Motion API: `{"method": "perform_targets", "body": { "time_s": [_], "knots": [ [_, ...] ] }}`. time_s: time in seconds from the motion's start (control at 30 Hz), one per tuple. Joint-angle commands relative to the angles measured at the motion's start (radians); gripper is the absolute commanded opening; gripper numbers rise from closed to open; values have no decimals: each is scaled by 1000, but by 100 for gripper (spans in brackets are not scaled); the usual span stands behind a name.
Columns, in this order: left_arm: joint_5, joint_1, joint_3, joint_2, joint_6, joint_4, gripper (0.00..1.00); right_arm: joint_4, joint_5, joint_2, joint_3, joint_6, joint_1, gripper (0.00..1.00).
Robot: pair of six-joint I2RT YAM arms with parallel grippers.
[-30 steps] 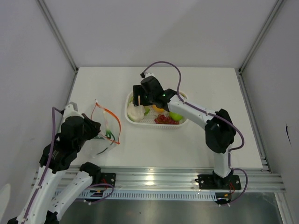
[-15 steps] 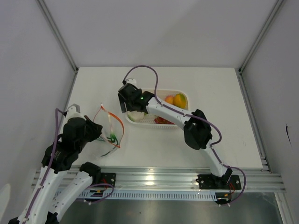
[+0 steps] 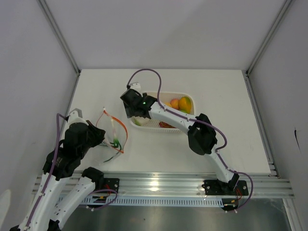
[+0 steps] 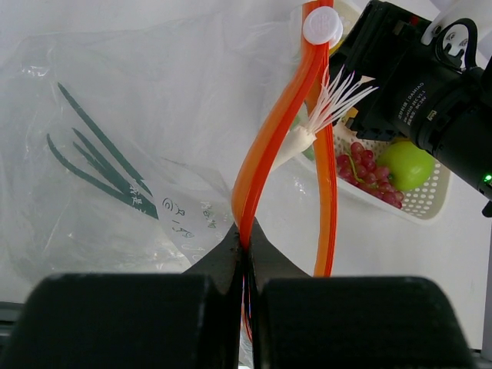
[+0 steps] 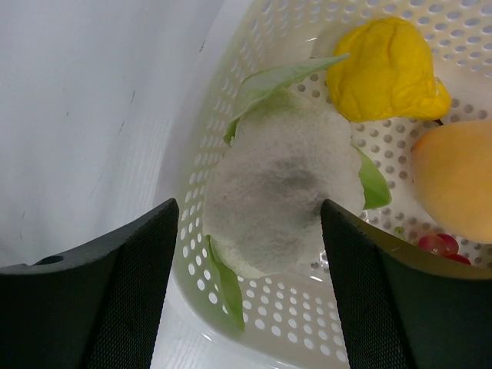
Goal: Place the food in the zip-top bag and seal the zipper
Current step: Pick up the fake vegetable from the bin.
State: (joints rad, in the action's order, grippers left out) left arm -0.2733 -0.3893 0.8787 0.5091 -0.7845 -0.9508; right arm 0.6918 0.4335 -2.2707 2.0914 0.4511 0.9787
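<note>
"Left gripper [image 4: 246, 240], did you see how it stood?"

"Its jaws were pressed together on the zipper [image 4: 270, 142], pinching the red-orange strip at the near end of the zip-top bag [image 4: 115, 138]. The strip rose from the pinch in an open loop, with a white slider tab [image 4: 323, 25] at the end nearest the basket [image 3: 190, 96]."

"And the bag itself?"

"It lay slack, left of the basket and near it, mouth turned toward it. Dark green streaks showed through the plastic; they were the leaves of a green onion."

"What about the other arm?"

"Its right gripper [image 5: 250, 211] hung over the basket's left end, fingers spread wide, one on either side of the white cauliflower [image 5: 280, 184]. I couldn't tell whether they touched it."

"Where was the rest of the food?"

"All in the basket, except the green onion in the bag. A yellow lemon [image 5: 388, 69] sat just beyond the cauliflower, an orange-yellow fruit [image 5: 453, 177] beside it, and dark red grapes [image 4: 369, 173] touched a green apple [image 4: 405, 164] along the basket's near wall."
</note>
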Motion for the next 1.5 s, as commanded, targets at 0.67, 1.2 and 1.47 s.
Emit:
{"method": "perform_targets", "body": {
  "time_s": [0.67,1.2,1.47],
  "knots": [
    [23,18,-1,-9,11,24,1,63,77,-10,-85,81,-57,67],
    [154,20,-32,52,47,84,1,-32,86,215,-267,75,-72,0],
    [204,21,-30,103,42,139,0,-49,117,522,-366,77,-15,0]
  ]
}}
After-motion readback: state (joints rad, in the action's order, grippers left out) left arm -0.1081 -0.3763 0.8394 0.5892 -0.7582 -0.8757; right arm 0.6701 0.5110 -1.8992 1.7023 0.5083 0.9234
